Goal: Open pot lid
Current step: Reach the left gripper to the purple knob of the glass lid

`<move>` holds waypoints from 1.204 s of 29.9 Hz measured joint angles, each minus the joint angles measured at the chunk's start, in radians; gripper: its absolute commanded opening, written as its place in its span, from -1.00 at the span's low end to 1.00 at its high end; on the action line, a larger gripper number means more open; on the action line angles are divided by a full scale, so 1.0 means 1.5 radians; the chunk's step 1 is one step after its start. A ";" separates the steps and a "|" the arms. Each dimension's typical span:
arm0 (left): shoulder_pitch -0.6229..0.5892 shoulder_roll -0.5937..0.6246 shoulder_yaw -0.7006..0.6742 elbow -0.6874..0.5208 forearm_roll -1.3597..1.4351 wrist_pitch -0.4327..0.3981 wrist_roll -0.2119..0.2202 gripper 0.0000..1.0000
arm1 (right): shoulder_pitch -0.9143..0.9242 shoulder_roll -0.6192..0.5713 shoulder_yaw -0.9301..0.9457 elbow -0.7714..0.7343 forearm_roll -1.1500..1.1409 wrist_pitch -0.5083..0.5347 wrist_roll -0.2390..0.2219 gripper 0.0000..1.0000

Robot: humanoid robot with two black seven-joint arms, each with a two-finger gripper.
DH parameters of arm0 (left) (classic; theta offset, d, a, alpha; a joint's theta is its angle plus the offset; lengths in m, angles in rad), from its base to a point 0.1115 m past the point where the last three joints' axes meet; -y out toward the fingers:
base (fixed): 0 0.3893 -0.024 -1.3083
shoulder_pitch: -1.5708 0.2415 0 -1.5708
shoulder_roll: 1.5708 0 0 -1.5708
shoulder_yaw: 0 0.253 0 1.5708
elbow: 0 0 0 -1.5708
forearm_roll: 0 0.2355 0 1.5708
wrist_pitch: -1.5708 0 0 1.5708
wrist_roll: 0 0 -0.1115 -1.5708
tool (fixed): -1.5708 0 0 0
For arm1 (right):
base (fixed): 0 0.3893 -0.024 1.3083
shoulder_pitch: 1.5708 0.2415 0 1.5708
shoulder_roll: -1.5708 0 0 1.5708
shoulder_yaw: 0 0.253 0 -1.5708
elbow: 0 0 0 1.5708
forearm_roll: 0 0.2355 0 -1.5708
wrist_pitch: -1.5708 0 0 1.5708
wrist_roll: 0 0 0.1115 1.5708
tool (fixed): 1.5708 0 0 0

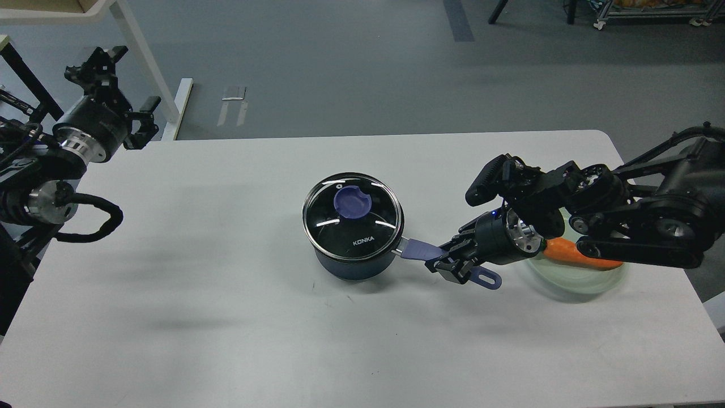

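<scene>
The dark-blue pot (352, 264) stands at the table's middle. The clear glass lid (352, 215) with "KONKA" lettering lies on it, with its purple-blue knob (351, 202) on top. The lavender handle (418, 249) points right. My right gripper (448, 264) is shut on the handle near its middle; the holed end (489, 279) sticks out past it. My left gripper (122, 85) is up at the table's far left corner, far from the pot, its fingers apart and empty.
A pale-green plate (572, 286) with a carrot (578, 254) sits right of the handle, partly under my right arm. The white table's (226, 317) far edge lies behind the pot. A white shelf leg (144, 62) stands behind the left gripper.
</scene>
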 measured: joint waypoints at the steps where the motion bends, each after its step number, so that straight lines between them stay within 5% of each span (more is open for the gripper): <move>1: -0.004 0.000 0.001 -0.010 0.037 0.000 -0.001 0.99 | 0.000 0.001 0.000 0.000 0.000 0.000 0.000 -0.55; 14: -0.005 -0.008 0.009 -0.219 0.560 0.032 -0.006 0.99 | 0.000 0.007 0.001 0.005 0.019 0.001 0.003 -0.59; 21: 0.000 -0.030 0.016 -0.269 0.807 0.043 -0.004 0.99 | 0.002 0.007 0.002 0.007 0.033 0.001 0.005 -0.59; 36: -0.033 -0.061 0.235 -0.269 1.073 0.227 0.002 0.98 | 0.008 0.005 0.003 0.017 0.039 0.001 0.020 -0.59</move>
